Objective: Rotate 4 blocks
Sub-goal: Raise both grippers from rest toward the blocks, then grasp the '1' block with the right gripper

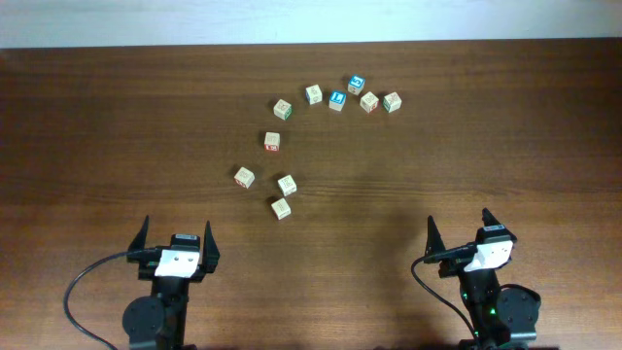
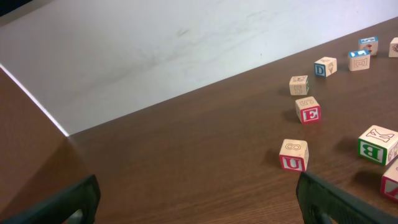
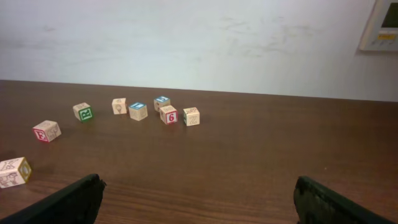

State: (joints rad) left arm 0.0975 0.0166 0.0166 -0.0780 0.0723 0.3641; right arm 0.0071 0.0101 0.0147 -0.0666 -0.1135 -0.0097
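Overhead view: the left gripper (image 1: 175, 226) and right gripper (image 1: 459, 218) sit at the table's (image 1: 505, 146) near edge, fingers spread wide and empty, with four pale blocks (image 1: 272, 142) loosely clustered ahead of the left arm and more cubes, two blue-faced cubes (image 1: 336, 100) among them, curving farther back. Left wrist view: the parted fingers (image 2: 62, 202) frame mostly bare wood, with a red U block (image 2: 293, 155), a red E block (image 2: 310, 109) and a green B block (image 2: 377, 144) by and beyond the right finger, each apart and untouched. Right wrist view: released fingers (image 3: 68, 202) flank bare wood, a red 6 block (image 3: 168, 114) among the distant row.
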